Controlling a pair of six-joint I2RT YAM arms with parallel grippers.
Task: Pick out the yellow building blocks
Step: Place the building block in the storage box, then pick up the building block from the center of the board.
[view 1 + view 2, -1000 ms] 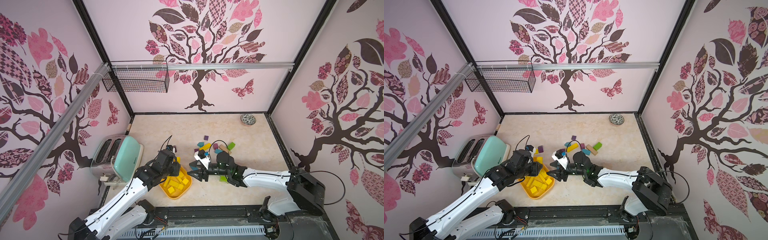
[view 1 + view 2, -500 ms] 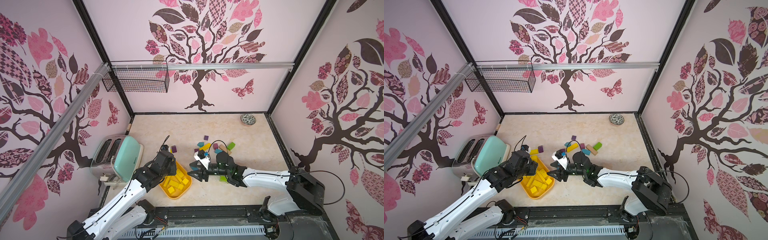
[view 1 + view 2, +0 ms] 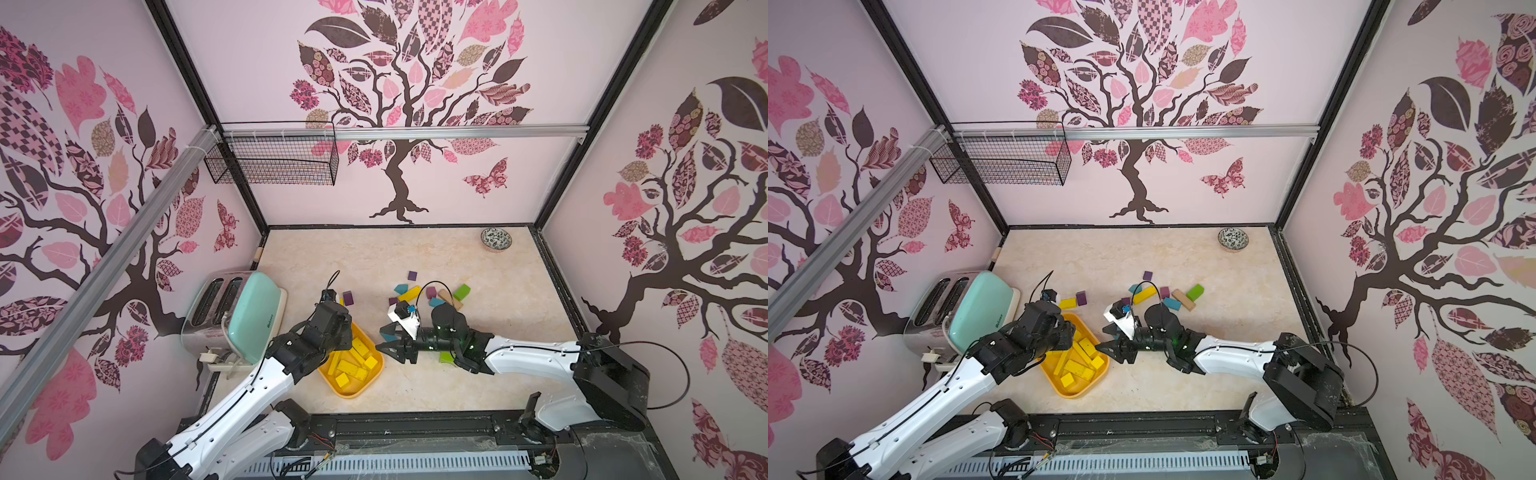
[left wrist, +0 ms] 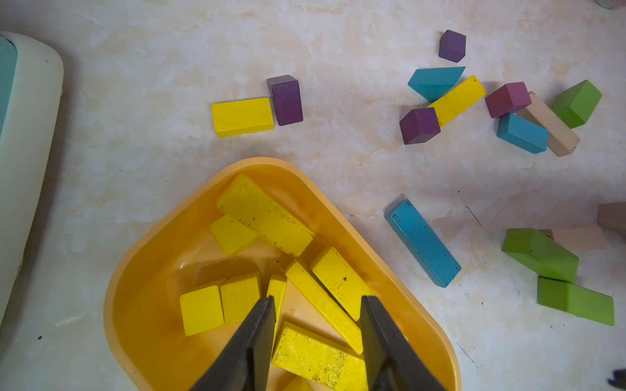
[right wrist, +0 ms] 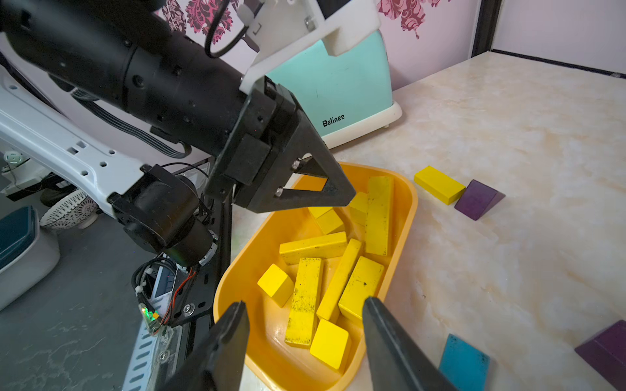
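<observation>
1. The left tool (image 4: 318, 299) hangs over the orange tray (image 4: 152, 257). Its jaws are parted and nothing is between them.
2. In both top views the right tool (image 5: 304, 301) sits just beside the tray, at its 3 o'clock side. It points toward the tray with its jaws apart and empty.
3. Most of the yellow blocks (image 4: 267, 213) lie inside the tray. They are cubes and bars, and several lean on or overlap one another.
4. A short yellow block (image 4: 242, 116) lies flat on the tabletop (image 3: 374, 257), outside the tray at about 12 o'clock from it. A purple block (image 4: 286, 100) is just beside one end of it.
5. A long yellow bar (image 4: 457, 100) lies farther off, at about 1 o'clock from the tray. It sits among mixed colours, touching a teal wedge (image 4: 433, 81) along one side and a purple cube (image 4: 419, 126) at one end.
6. A blue bar (image 4: 421, 242) lies flat on the tabletop near the tray's rim.
7. A mint-green toaster (image 3: 245, 316) stands at about 10 o'clock from the tray.
</observation>
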